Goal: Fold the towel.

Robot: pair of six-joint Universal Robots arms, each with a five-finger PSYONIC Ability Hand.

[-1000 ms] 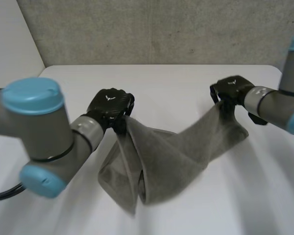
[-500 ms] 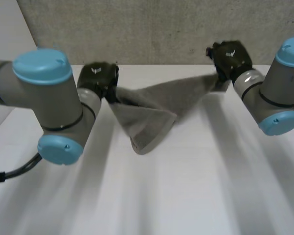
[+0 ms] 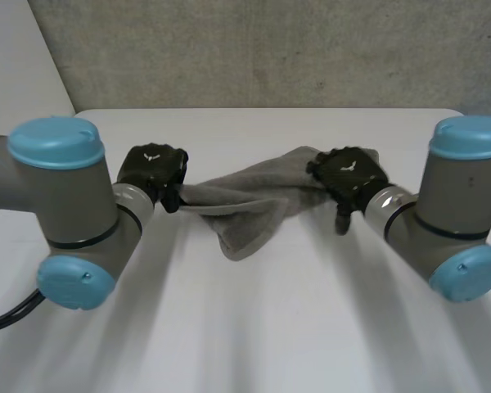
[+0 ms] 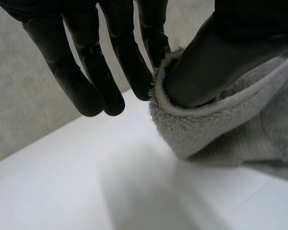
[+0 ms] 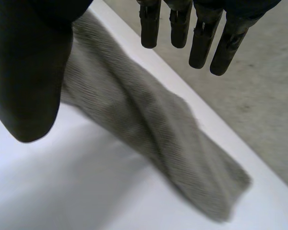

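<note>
- While you look down from the head view, the towel [image 3: 247, 206] runs as a bunched grey band between the two arms. Its middle sags into a fold that seems to rest on the desk [image 3: 254, 327], and you cannot make out how the layers lie inside the bunch.
- Your left robot hand [image 3: 151, 170] is at the towel's left end. Its wrist view shows the thumb dug into a rolled hem with the nearest finger against that hem, so it pinches the towel. The other fingers [image 4: 89, 76] hang straight beside it, clear of the cloth.
- From that pinch the towel runs out of the left wrist view, so you see little of it there.
- Your right robot hand [image 3: 349, 176] sits over the towel's right end. In its wrist view the fingers [image 5: 181, 24] are straight, wide of the thumb and touching nothing.
- That thumb covers the near stretch of cloth, so you cannot tell whether it presses the towel.
- Past the thumb, a twisted free end lies on the desk, reaching towards the far edge by the wall [image 5: 259, 96].
</note>
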